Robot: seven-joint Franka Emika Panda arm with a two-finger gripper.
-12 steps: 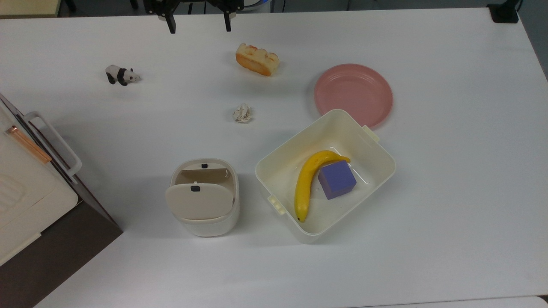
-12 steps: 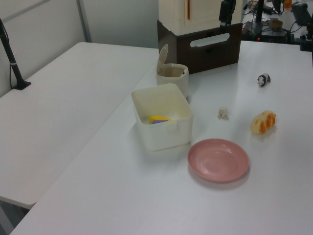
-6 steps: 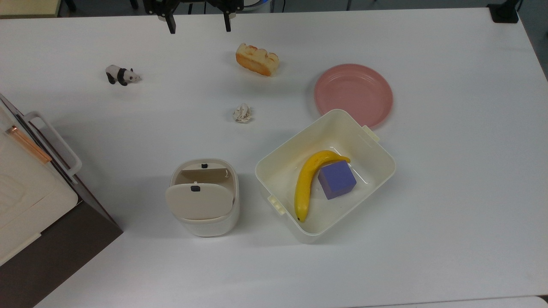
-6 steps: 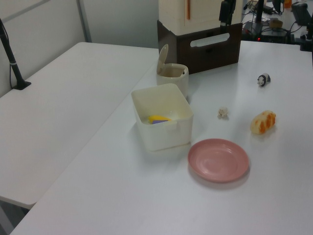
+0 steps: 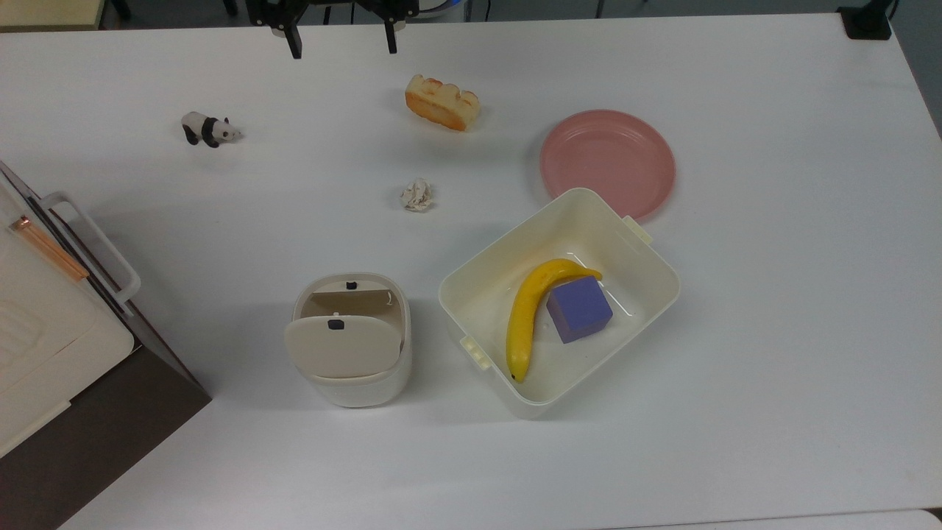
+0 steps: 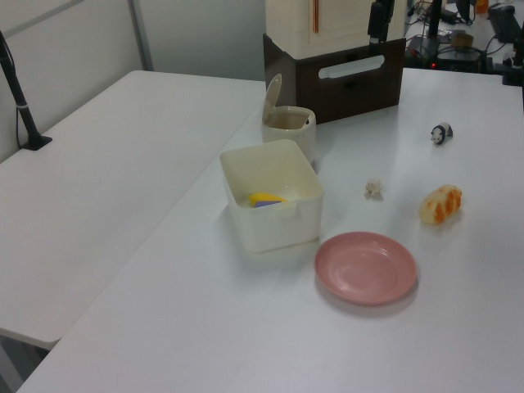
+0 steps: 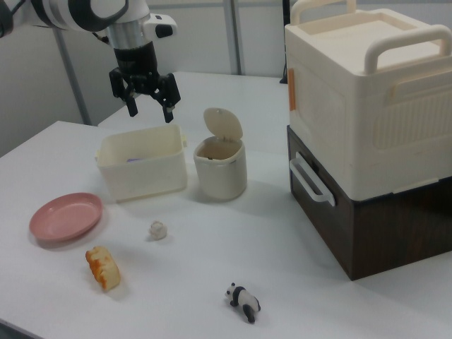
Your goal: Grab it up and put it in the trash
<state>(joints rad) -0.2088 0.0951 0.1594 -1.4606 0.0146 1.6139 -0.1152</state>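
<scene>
1. Claw spread wide, empty, hanging above the surface at the top view's upper edge.
2. Panda figurine below-left of claw in top view.
3. Trash bin far below claw, flap tilted up.
4. Paper ball below-right of claw, well apart, lying between bread piece and bin.

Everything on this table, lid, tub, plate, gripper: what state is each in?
Gripper: open, empty, raised.
Trash bin: flap lid up.
Paper ball: crumpled, on the table.
Tub: uncovered, holding banana and purple cube.
Pink plate: empty.
Panda figurine: standing.
</scene>
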